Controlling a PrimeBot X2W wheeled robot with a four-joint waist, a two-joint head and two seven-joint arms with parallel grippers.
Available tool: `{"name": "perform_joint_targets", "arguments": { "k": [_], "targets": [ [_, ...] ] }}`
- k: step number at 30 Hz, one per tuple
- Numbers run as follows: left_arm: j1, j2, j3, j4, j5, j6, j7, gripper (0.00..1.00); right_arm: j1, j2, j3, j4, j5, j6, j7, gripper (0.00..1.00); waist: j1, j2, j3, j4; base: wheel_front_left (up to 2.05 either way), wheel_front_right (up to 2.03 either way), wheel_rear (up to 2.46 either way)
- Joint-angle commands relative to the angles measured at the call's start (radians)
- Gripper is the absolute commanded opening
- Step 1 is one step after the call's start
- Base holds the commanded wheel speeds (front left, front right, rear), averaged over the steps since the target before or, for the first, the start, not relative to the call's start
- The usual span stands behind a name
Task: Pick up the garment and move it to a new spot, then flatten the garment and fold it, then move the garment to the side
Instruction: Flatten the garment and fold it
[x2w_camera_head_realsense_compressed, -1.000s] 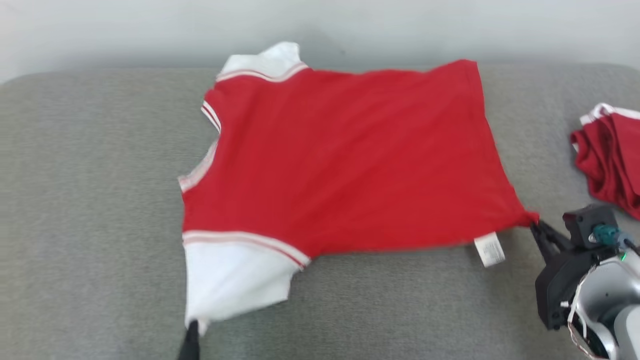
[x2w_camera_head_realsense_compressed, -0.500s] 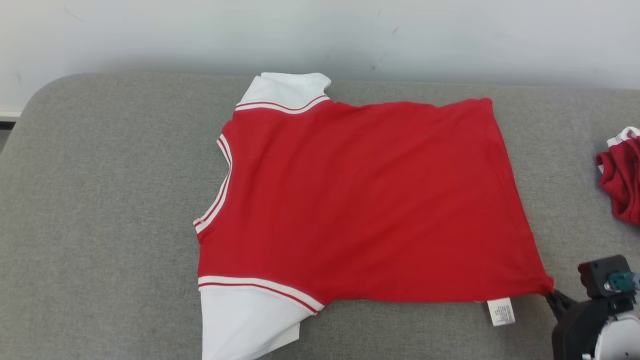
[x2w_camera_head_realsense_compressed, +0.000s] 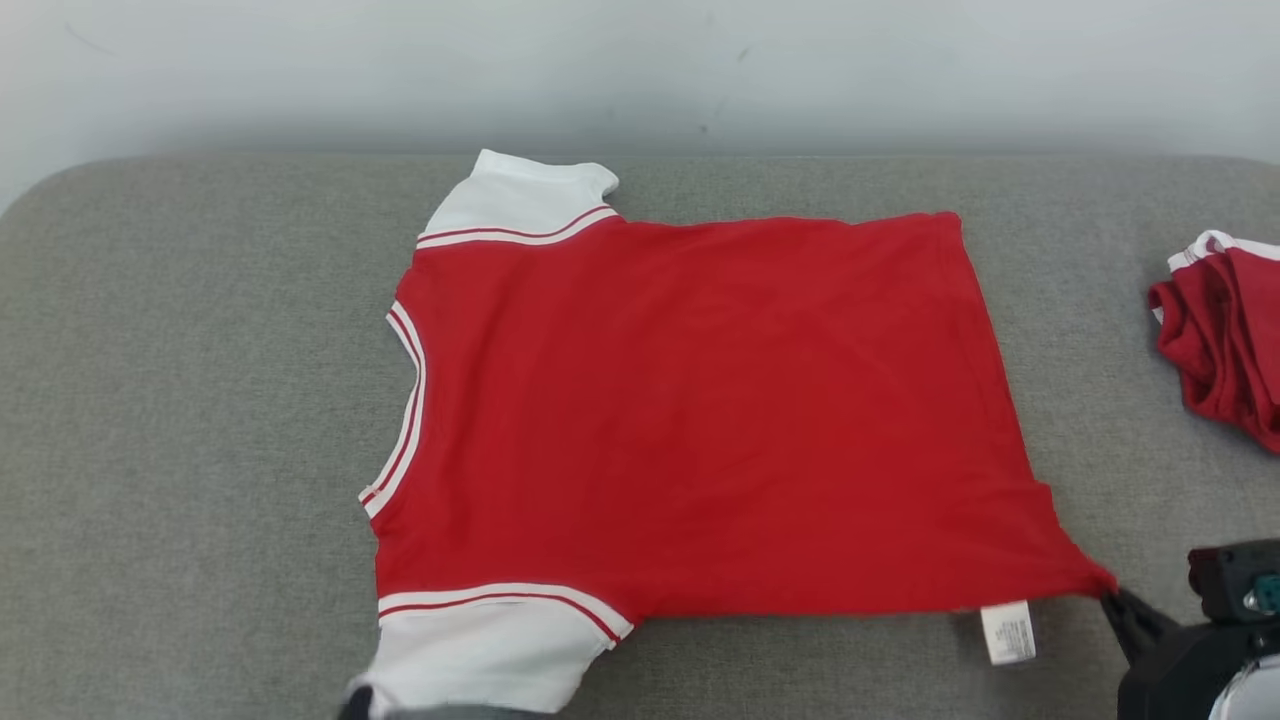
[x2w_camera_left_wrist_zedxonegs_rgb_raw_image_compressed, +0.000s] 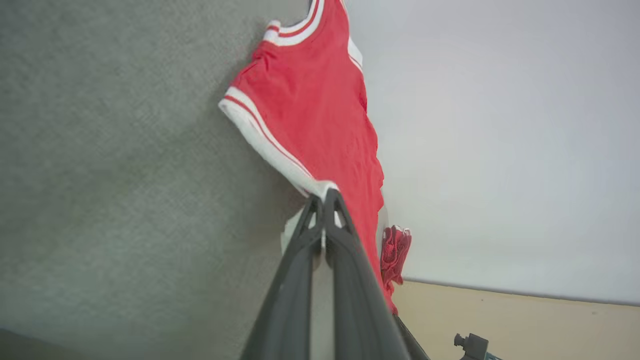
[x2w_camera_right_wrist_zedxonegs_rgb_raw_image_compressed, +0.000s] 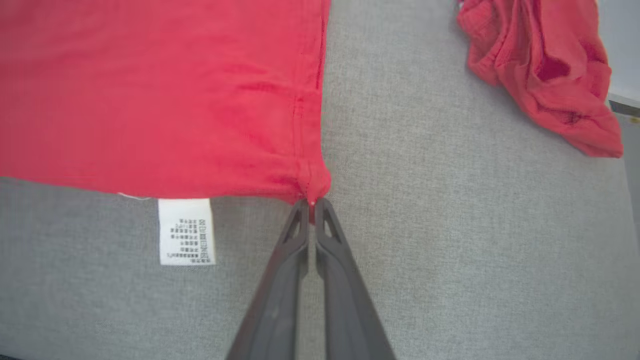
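Though it lies spread flat on the grey cushion (x2w_camera_head_realsense_compressed: 180, 400), the red garment (x2w_camera_head_realsense_compressed: 700, 420) is pinched at two points along its near edge: the left gripper (x2w_camera_left_wrist_zedxonegs_rgb_raw_image_compressed: 324, 196) has its fingers closed tight on the rim of the white sleeve (x2w_camera_head_realsense_compressed: 490, 650), and the right gripper (x2w_camera_right_wrist_zedxonegs_rgb_raw_image_compressed: 311, 202) has its fingers clamped on the bunched hem corner (x2w_camera_right_wrist_zedxonegs_rgb_raw_image_compressed: 312, 182). Just beside that corner a white care label (x2w_camera_right_wrist_zedxonegs_rgb_raw_image_compressed: 186, 231) pokes out. Well off to the right sits a crumpled red cloth (x2w_camera_head_realsense_compressed: 1225, 330), apart from the garment.
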Motion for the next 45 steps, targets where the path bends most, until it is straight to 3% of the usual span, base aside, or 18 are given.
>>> {"name": "perform_joint_targets", "arguments": {
  "k": [1,8,14,23,36,45],
  "targets": [
    [-0.044,-0.014,0.014,-0.004,-0.007,-0.001,-0.017,0.00,-0.032,0.003,-0.002,0.009,-0.005,-0.003,-0.032,0.00,0.0000,0.0000,0.004,-0.006,0.00,0.00,0.00],
    [-0.277,-0.030,-0.038,0.101,0.068,0.015,-0.028,0.00,-0.146,-0.015,0.054,0.099,-0.002,-0.003,-0.142,0.00,0.0000,0.0000,0.015,-0.010,0.00,0.00,0.00],
    [-0.512,-0.001,-0.090,0.277,0.279,0.036,-0.109,0.00,-0.274,-0.040,0.109,0.203,-0.010,-0.003,-0.218,0.00,0.0000,0.0000,0.056,-0.009,0.00,0.00,0.00],
    [-0.769,-0.005,-0.188,0.510,0.478,0.008,-0.188,0.00,-0.425,-0.054,0.164,0.341,-0.029,-0.003,-0.313,0.00,0.0000,0.0000,0.125,-0.013,0.00,0.00,0.00],
    [-0.918,-0.013,-0.177,0.648,0.554,-0.016,-0.323,0.00,-0.528,-0.050,0.188,0.426,-0.064,-0.003,-0.418,0.00,0.0000,0.0000,0.189,-0.027,0.00,0.00,0.00],
    [-0.919,-0.004,-0.157,0.655,0.550,-0.021,-0.363,0.00,-0.535,-0.031,0.158,0.399,-0.093,-0.003,-0.466,0.00,0.0000,0.0000,0.205,-0.028,0.00,0.00,0.00]
  ]
}}
